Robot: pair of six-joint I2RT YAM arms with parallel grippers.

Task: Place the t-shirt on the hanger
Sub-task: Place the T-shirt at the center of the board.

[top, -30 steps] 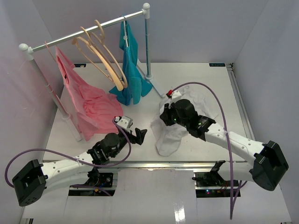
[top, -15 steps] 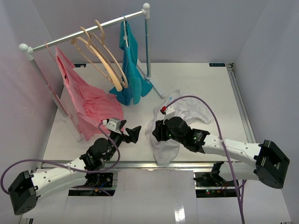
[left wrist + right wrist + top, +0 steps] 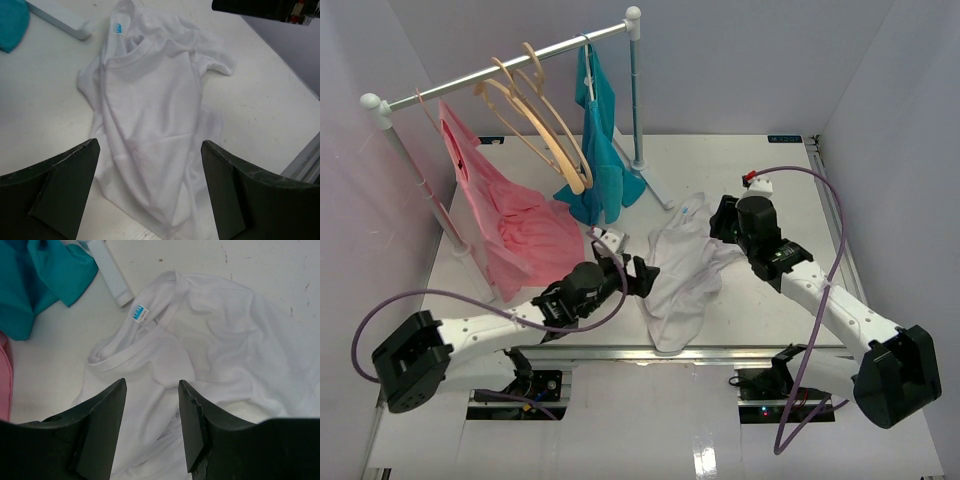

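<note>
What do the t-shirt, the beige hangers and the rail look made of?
T-shirt: soft white knit cloth, probably cotton. It is matte, lies in wrinkles and has a ribbed collar.
Hangers: pale wood by the look, smooth with a faint sheen. Moulded plastic can't be ruled out.
Rail: smooth, glossy white tube with rounded end caps, either plastic or painted metal. The look leaves it open.

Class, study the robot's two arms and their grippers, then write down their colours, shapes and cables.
The left arm and right arm are built alike: white links joined by bulky black joints. A purple cable runs off each. The left gripper and right gripper each have two dark, flat, wedge-shaped fingers with scuffed edges. No lettering can be made out.
</note>
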